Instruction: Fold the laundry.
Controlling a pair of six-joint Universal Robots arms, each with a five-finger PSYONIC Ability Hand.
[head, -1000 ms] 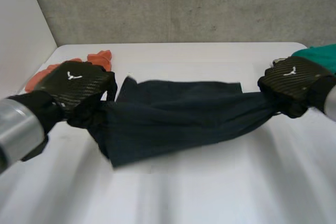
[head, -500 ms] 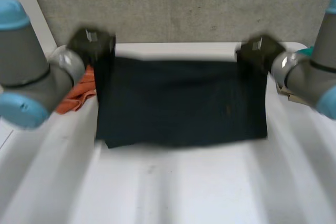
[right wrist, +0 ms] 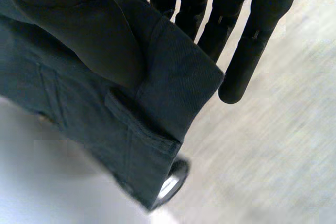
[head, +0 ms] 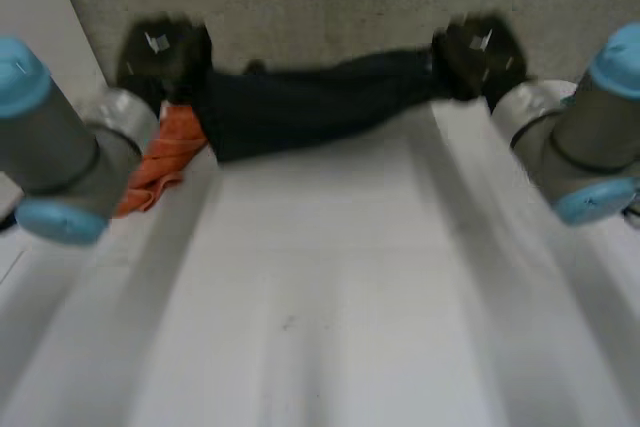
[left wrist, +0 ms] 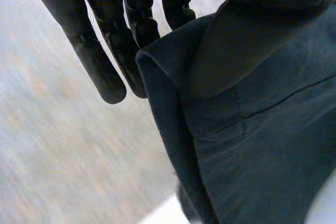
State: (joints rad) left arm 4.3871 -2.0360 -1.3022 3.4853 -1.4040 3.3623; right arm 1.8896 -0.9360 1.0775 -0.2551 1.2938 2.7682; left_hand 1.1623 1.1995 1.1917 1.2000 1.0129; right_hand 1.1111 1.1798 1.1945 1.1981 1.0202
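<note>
I have the navy garment (head: pixel 310 102) strung between both hands by the white table's (head: pixel 330 297) far edge, long axis side to side. Left hand (head: pixel 160 47) pinches one end between thumb and straight fingers (left wrist: pixel 105 51). Right hand (head: pixel 478 52) does likewise, so neither is nearer. Half a second ago it hung flat; now it's swung up, bunched.

No readable text, numbers or brands that we can find. We only spot a little white mark (head: pixel 155 43) on the black left hand (head: pixel 172 65) and another on the black right hand (head: pixel 468 59), both too blurry to read.
</note>
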